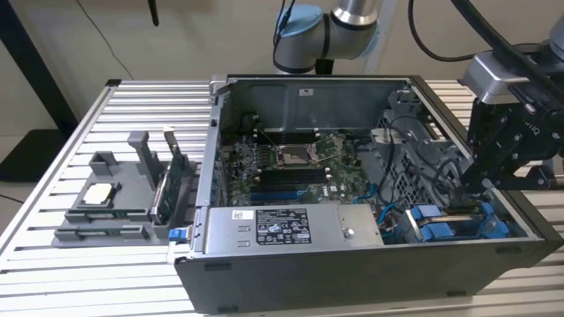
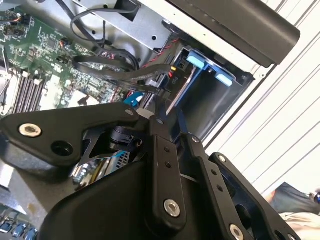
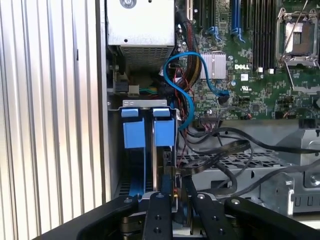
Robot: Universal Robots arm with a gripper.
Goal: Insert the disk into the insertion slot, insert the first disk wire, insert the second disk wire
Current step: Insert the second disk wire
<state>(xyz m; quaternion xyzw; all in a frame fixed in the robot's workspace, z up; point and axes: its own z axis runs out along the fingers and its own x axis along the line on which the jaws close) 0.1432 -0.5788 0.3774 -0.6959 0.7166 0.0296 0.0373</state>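
Observation:
The disk (image 1: pixel 445 229), in its blue carrier, sits inside the insertion slot (image 1: pixel 511 228) at the near right corner of the open computer case, as seen in the exterior view. In the first wrist view its blue carrier tabs (image 3: pixel 164 131) stand side by side at the bay's mouth. My gripper (image 1: pixel 464 206) reaches down into the case right at the disk's end. Its fingers (image 3: pixel 159 210) are drawn together on the plug of a flat black disk wire (image 3: pixel 220 152). In the second wrist view my gripper (image 2: pixel 159 114) holds the same black wire (image 2: pixel 120 75) beside the disk (image 2: pixel 196 60).
A grey power supply (image 1: pixel 291 228) lies along the case's near side, and the motherboard (image 1: pixel 291 165) sits behind it. A looped blue cable (image 3: pixel 187 95) and black wires crowd the perforated cage (image 3: pixel 235 162). On the slatted table (image 1: pixel 53 277), a grey holder (image 1: pixel 115 205) carries green cards (image 1: pixel 174 178).

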